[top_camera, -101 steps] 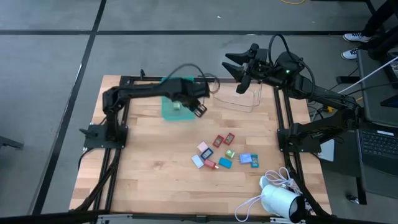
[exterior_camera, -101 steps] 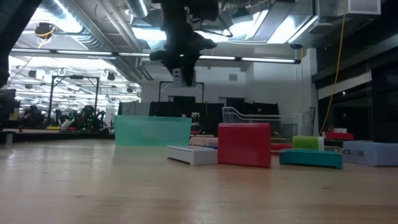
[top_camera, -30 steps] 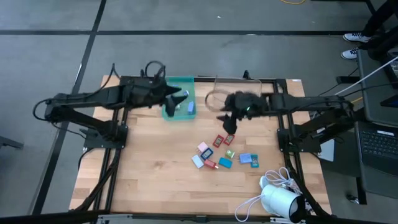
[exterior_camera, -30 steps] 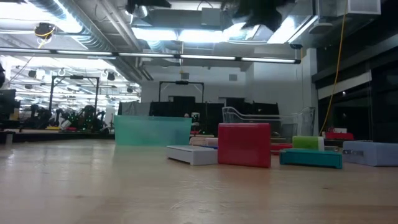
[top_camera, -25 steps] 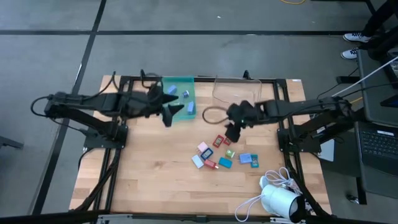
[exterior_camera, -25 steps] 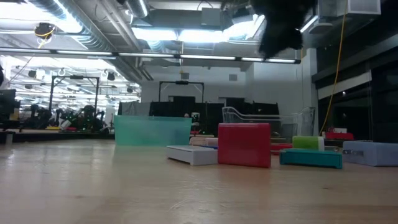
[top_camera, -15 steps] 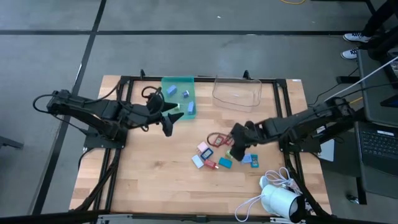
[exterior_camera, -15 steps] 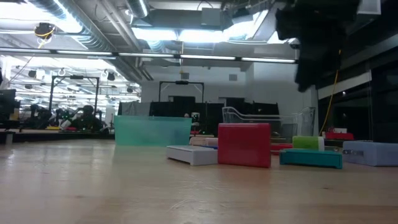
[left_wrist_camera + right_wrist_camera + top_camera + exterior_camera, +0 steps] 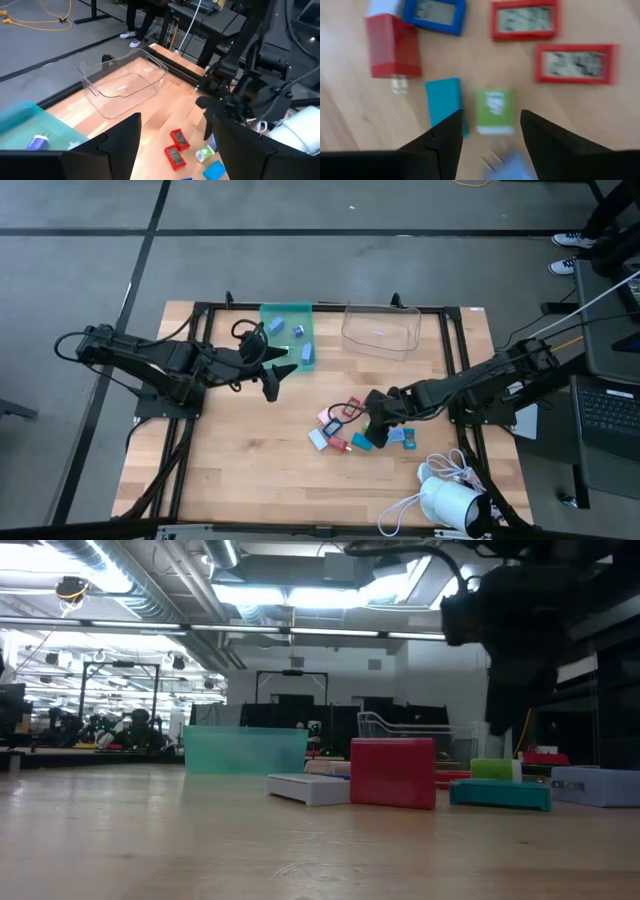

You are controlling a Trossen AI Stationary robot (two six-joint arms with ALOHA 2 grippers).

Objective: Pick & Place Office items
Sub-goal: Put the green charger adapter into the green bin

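Observation:
The office items lie in a loose cluster point(image 9: 330, 430) on the wooden table, right of centre. Among them the right wrist view shows a green piece point(image 9: 495, 111), a teal piece point(image 9: 445, 106), a red block point(image 9: 392, 46) and two red-framed pieces point(image 9: 575, 62). My right gripper point(image 9: 369, 434) hangs open just above the cluster, its fingers on either side of the green piece without touching it. My left gripper point(image 9: 278, 373) is open and empty, near the teal tray point(image 9: 285, 315), which has a few small pieces lying in it.
A clear plastic bin point(image 9: 382, 330) stands at the far edge, right of the tray. A white device with a cable point(image 9: 445, 502) sits at the near right corner. Black frame rails point(image 9: 190, 440) run along the table's left and right sides.
My right gripper has come from beside the clear bin toward the near edge and down, and now hangs low over the item cluster. My left gripper has drawn back from over the teal tray toward the near side, then stopped. A small piece it held now lies in the tray.

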